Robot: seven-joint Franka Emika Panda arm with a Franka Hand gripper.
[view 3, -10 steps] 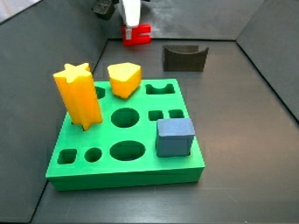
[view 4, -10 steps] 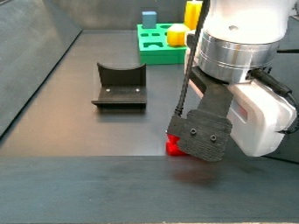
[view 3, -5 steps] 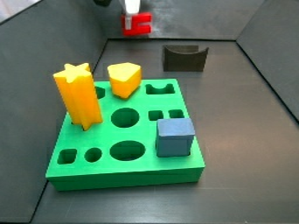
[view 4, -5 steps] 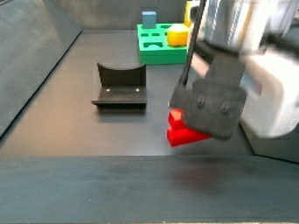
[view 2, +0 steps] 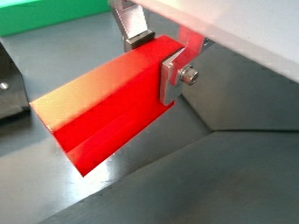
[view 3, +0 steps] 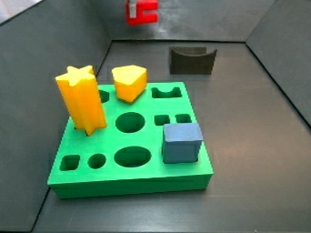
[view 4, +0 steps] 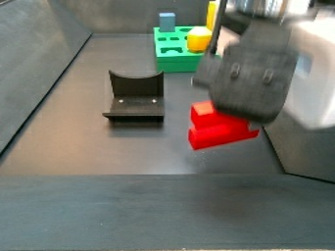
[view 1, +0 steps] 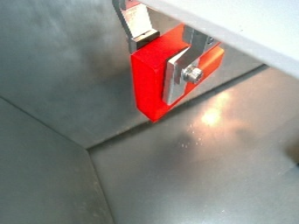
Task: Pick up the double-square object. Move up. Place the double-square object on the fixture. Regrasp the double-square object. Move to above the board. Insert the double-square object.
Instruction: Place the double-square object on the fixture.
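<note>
The double-square object (view 1: pixel 149 83) is a bright red notched block, and my gripper (view 1: pixel 162 51) is shut on it, one silver finger (view 1: pixel 179 74) on each side. In both wrist views it hangs above the grey floor, as the red block (view 2: pixel 105 109) also shows. In a side view the object (view 4: pixel 220 128) is in the air under the gripper's body, well above floor level; another side view has the block (view 3: pixel 142 11) at the top edge. The dark fixture (view 3: pixel 191 60) stands on the floor, apart from it. The green board (view 3: pixel 127 136) lies nearer the camera.
On the board stand a yellow star prism (view 3: pixel 82 98), a yellow rounded piece (view 3: pixel 129 82) and a blue cube (view 3: pixel 183 143). Grey walls enclose the floor. The fixture (view 4: pixel 133 95) sits left of the held block, with the board (view 4: pixel 181 49) behind.
My gripper has risen with the red block held in it; the block has left the floor and climbed toward the top of the side view. Nothing else moved.
</note>
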